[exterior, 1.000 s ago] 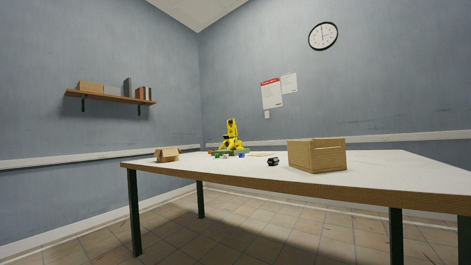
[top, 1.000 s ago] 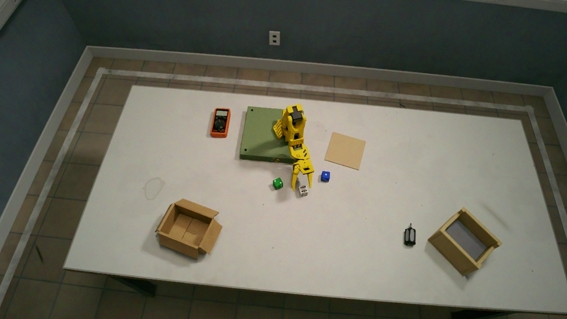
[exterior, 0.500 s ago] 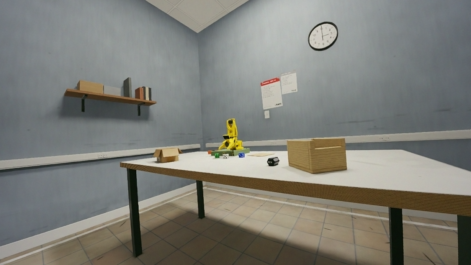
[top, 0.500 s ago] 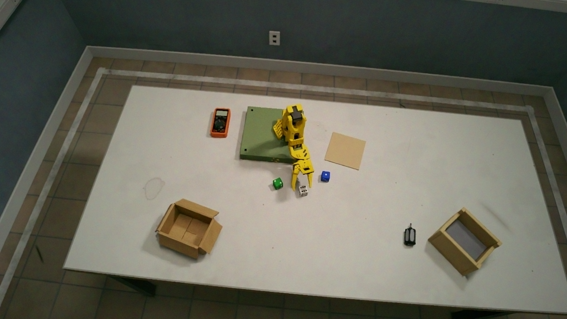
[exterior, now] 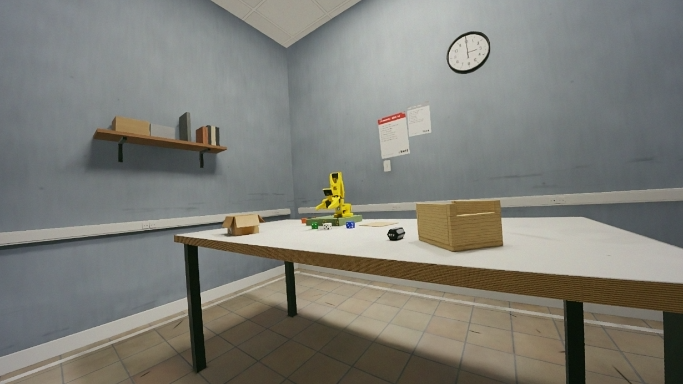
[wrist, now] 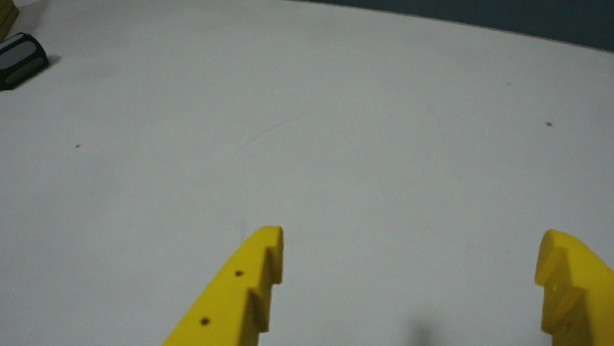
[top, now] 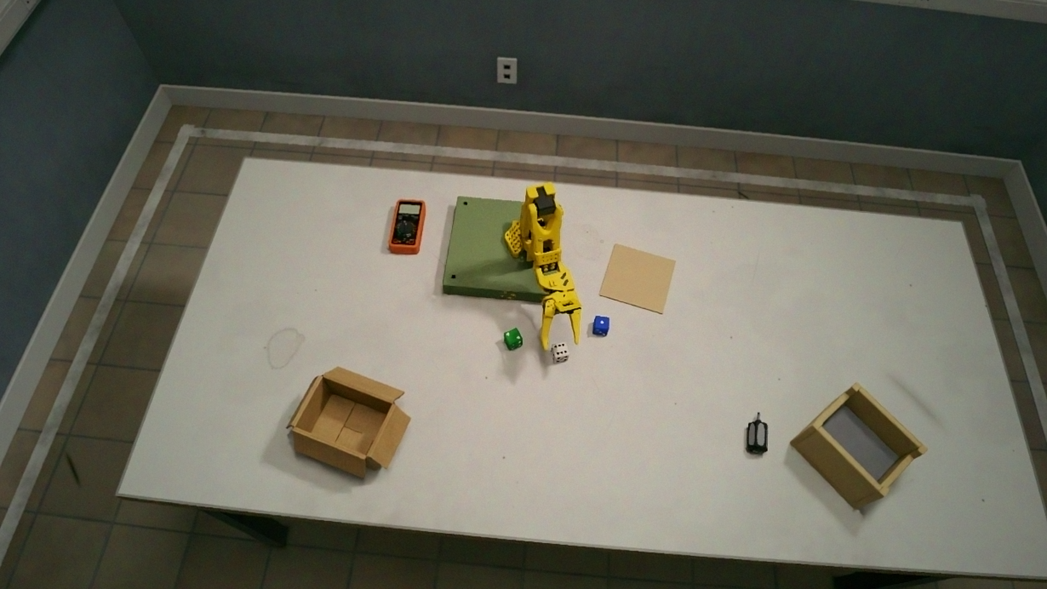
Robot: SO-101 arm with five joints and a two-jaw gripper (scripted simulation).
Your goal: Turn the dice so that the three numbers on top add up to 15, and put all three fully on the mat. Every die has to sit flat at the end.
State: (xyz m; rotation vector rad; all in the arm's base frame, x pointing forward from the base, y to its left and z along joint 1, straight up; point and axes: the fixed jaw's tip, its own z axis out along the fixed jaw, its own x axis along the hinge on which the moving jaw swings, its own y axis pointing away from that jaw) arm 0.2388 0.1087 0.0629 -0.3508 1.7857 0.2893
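Note:
My gripper (top: 560, 344) (exterior: 324, 208) (wrist: 409, 257) is open and empty, raised above the table near the white die (top: 560, 352) (exterior: 327, 226). That die sits flat with six on top and is out of the wrist view. The green die (top: 512, 339) (exterior: 314, 226) is on the table left of the gripper; its top number is too small to tell. The blue die (top: 601, 326) (exterior: 350, 225) sits right of the gripper with one on top. The tan square mat (top: 638, 278) (exterior: 378, 223) lies behind and right of the blue die, with no die on it.
The arm stands on a green base (top: 483, 245). An orange multimeter (top: 407, 226) lies left of it. An open cardboard box (top: 333, 450) (exterior: 243, 226) is front left. A black tool (top: 757, 437) (exterior: 395, 233) (wrist: 22, 60) and a wooden box (top: 838, 466) (exterior: 475, 229) are front right.

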